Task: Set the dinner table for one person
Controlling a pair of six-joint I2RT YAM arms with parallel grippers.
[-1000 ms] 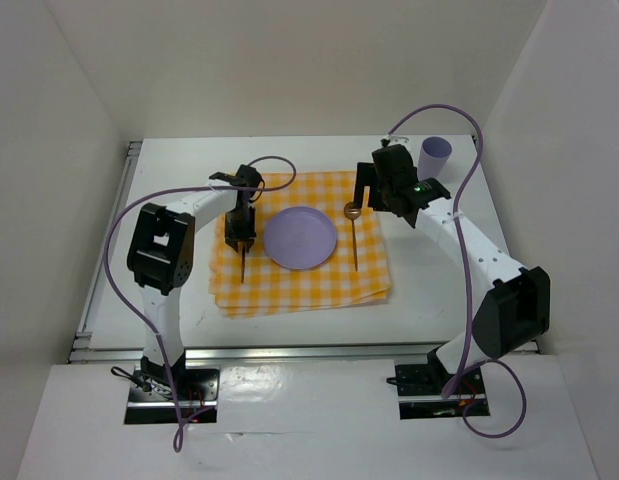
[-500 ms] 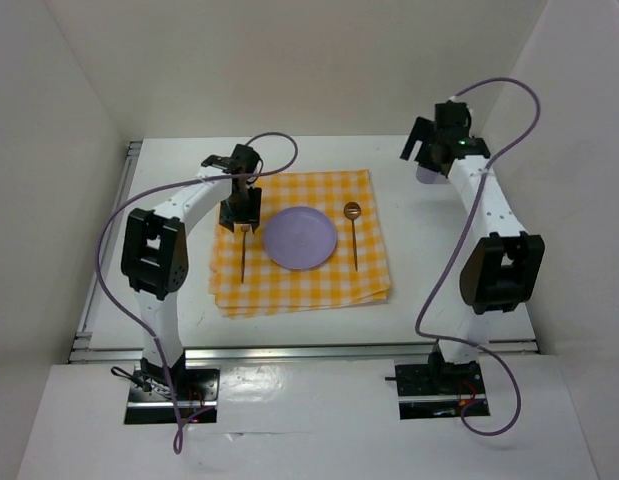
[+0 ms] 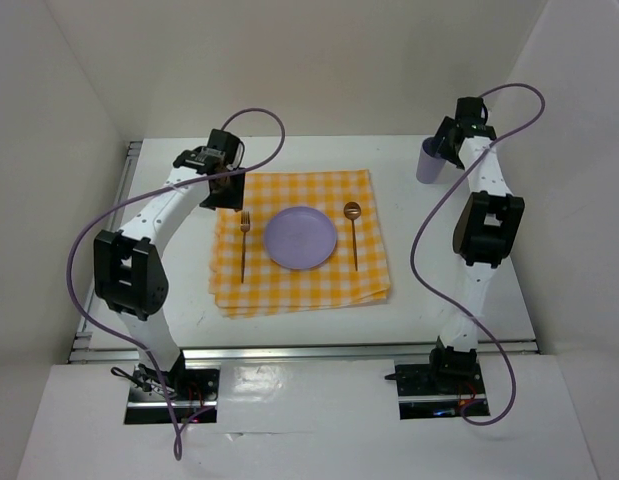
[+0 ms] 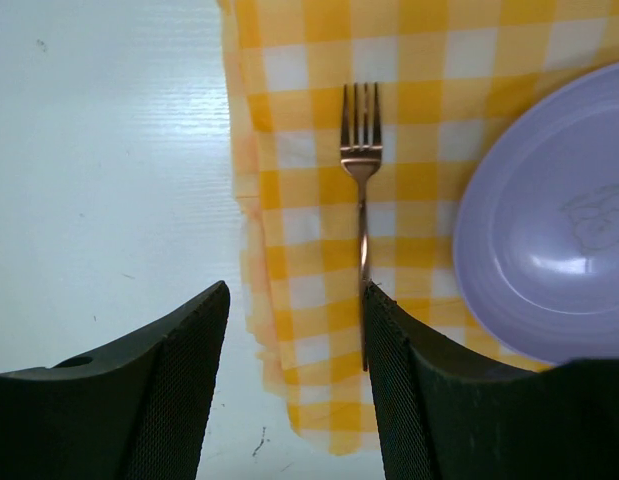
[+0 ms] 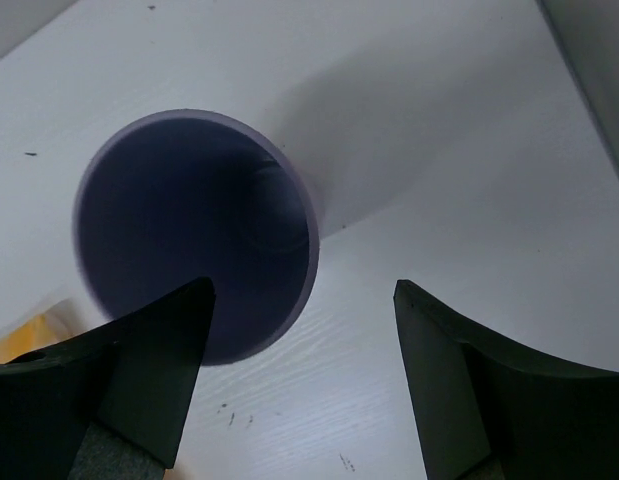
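Observation:
The white dinner table [image 3: 319,155] carries a yellow-and-white checked cloth [image 3: 301,245]. On the cloth lie a lilac plate [image 3: 301,237], a copper fork [image 3: 244,240] to its left and a copper spoon [image 3: 354,232] to its right. My left gripper [image 3: 222,190] hovers open over the cloth's far left corner. In the left wrist view the fork [image 4: 361,200] lies free ahead of the fingers, beside the plate [image 4: 549,240]. My right gripper [image 5: 301,340] stands open just above the lilac cup [image 5: 194,250], which is upright at the far right [image 3: 430,160] and sits off towards the left finger.
White walls close in the table on the left, back and right. A metal rail [image 3: 289,350] runs along the near edge. Purple cables [image 3: 429,240] loop from both arms over the table's sides.
My left gripper opened, left the fork on the cloth and drew back to the far left. The right arm swung from the spoon to the cup at the far right.

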